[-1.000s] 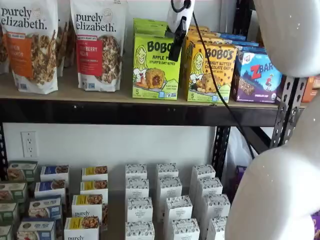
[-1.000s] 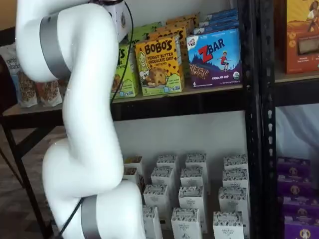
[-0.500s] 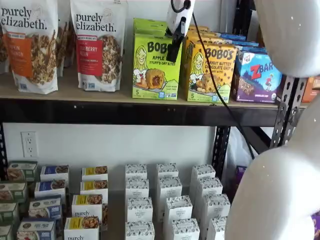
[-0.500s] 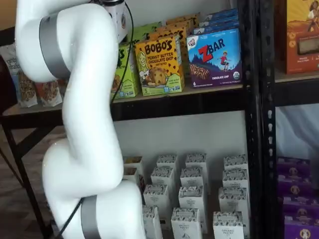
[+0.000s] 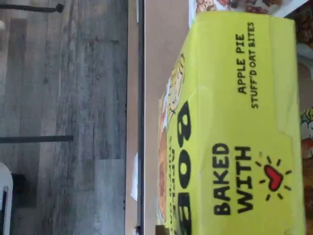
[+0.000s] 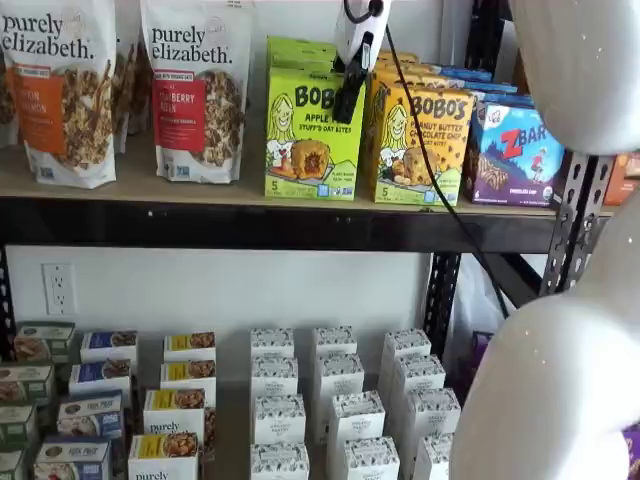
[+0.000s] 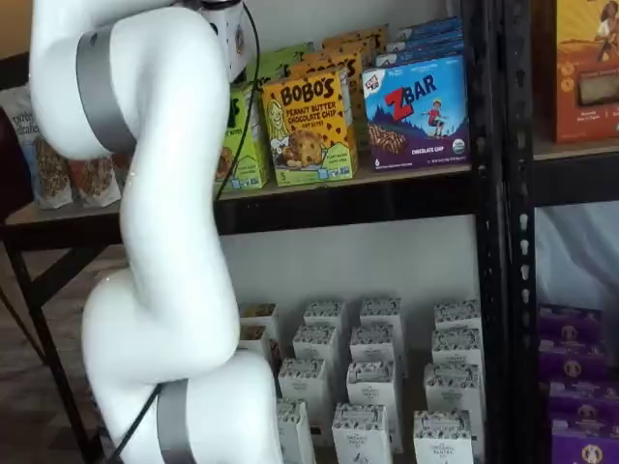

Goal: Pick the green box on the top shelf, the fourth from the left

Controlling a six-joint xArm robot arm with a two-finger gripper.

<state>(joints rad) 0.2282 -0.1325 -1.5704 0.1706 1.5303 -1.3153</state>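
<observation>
The green box (image 6: 312, 135), a lime "BOBO'S Apple Pie" carton, stands upright on the top shelf (image 6: 200, 190) between granola bags and a yellow-orange box. My gripper (image 6: 346, 100) hangs over its upper right corner. One black finger (image 6: 349, 92) lies against the front face, and no second finger or gap shows. The right side of the wrist view is mostly filled by the green box (image 5: 234, 122) seen from above, close up, at the shelf (image 5: 164, 73) edge. In a shelf view my white arm hides most of the green box (image 7: 250, 145), with the gripper body (image 7: 232, 39) above it.
A yellow-orange Bobo's box (image 6: 418, 145) stands right beside the green one, then a blue ZBar box (image 6: 515, 155). Purely Elizabeth bags (image 6: 195, 90) stand to its left. A black cable (image 6: 430, 160) trails from the gripper. Small white cartons (image 6: 330, 410) fill the lower level.
The black finger has shifted slightly left, in toward the green box's front face. The box and the arm stand where they were.
</observation>
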